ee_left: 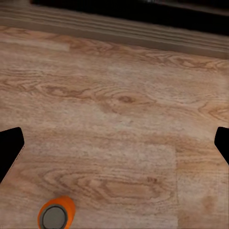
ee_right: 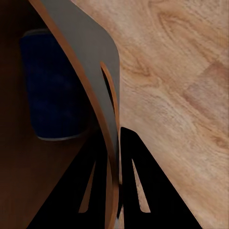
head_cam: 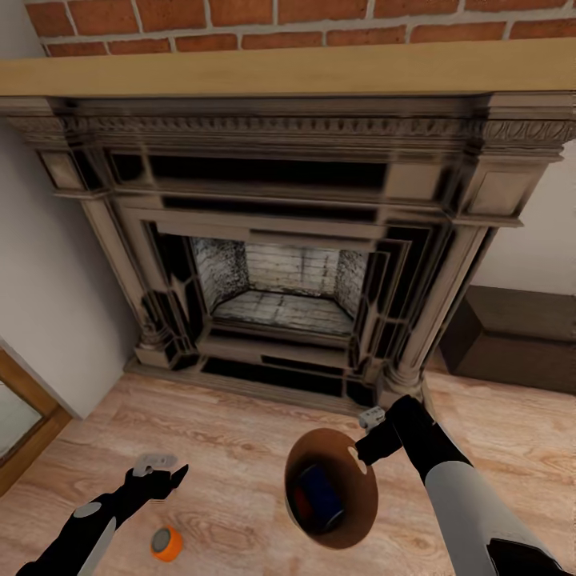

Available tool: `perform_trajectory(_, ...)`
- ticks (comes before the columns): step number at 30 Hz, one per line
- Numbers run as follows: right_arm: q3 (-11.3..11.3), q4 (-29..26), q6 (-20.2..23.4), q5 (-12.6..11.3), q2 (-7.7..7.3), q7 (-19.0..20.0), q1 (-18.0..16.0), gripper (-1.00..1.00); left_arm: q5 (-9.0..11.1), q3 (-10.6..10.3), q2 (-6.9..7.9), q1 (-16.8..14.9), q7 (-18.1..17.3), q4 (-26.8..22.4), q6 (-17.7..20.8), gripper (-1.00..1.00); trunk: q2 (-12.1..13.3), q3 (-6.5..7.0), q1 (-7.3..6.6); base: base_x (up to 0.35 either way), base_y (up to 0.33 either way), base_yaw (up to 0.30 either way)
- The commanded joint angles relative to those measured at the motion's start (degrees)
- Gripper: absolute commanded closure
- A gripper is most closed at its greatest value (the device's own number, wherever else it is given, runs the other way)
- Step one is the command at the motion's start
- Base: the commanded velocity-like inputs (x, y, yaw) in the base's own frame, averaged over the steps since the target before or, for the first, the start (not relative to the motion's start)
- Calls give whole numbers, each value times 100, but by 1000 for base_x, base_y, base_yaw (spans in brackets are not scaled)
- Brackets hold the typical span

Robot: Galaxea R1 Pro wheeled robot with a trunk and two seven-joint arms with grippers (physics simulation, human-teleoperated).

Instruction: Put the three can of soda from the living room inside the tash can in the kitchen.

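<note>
The right gripper [head_cam: 366,448] is pinching the bin [head_cam: 362,512] rim, blue can [head_cam: 320,488] and an orange-red one inside; the wide-open left gripper [head_cam: 164,474] is hovering near the last can [head_cam: 166,543].

Blue can [head_cam: 322,492] half-hidden inside bin [head_cam: 362,512], orange-red can [head_cam: 299,498] beside it mostly shadowed

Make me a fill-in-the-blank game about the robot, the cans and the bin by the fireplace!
1. The right gripper pinches the rim of the trash can between its fingers and holds it up above the wooden ____.
2. Inside the trash can lies a dark ____ can, with something orange-red beside it.
3. The orange can standing on the floor near the left gripper has a ____ top.
4. Behind everything stands a big ____ under a brick wall.

Missing words: floor; blue; silver; fireplace
</note>
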Motion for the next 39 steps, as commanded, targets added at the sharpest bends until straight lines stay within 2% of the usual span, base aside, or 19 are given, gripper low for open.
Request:
perform_trajectory(1,-7,1,75,-103,1,41,-1,100,-1,1,0,0,0,1,6,-100,0,3,0,70,304,-246)
perform_trajectory(11,-4,1,80,-100,7,20,-1,100,6,-11,0,0,-7,-20,49,-100,0,17,0,17,267,-163)
perform_trajectory(14,-10,3,77,-93,-59,0,-1,100,12,-7,3,0,-13,-24,50,-100,0,17,0,1,56,-17)
perform_trajectory(16,-12,6,70,-89,-152,-4,-1,100,13,-5,6,0,-16,-24,50,-100,0,17,0,0,19,-6)
perform_trajectory(20,-13,20,19,-108,-739,62,34,100,14,-4,6,0,-18,-25,47,-100,0,17,0,0,6,-2)
perform_trajectory(21,-19,22,12,-112,-816,72,67,100,14,-4,5,0,-18,-25,46,-100,0,17,0,0,2,-1)
perform_trajectory(22,-62,24,-10,-118,-971,86,170,100,14,-4,3,0,-17,-25,44,-100,0,17,0,0,1,0)
perform_trajectory(23,-107,24,-34,-121,-1043,90,231,100,14,-2,4,0,-17,-25,44,-100,0,17,0,0,1,0)
perform_trajectory(24,-237,26,-128,-124,-1169,99,349,100,14,0,6,0,-18,-25,45,-100,0,17,0,0,0,0)
perform_trajectory(26,-397,26,-293,-119,-1262,108,441,100,14,2,7,0,-18,-25,45,-100,0,17,0,0,0,0)
perform_trajectory(29,-755,43,-800,-108,-1412,126,568,100,14,4,6,0,-15,-21,43,-100,0,17,0,0,0,0)
perform_trajectory(31,-870,64,-980,-112,-1504,134,615,100,14,4,6,0,-12,-12,42,-100,0,17,0,0,0,0)
perform_trajectory(39,-994,89,-1282,-128,-1711,143,794,100,14,5,3,0,-10,2,42,-100,0,17,0,0,0,0)
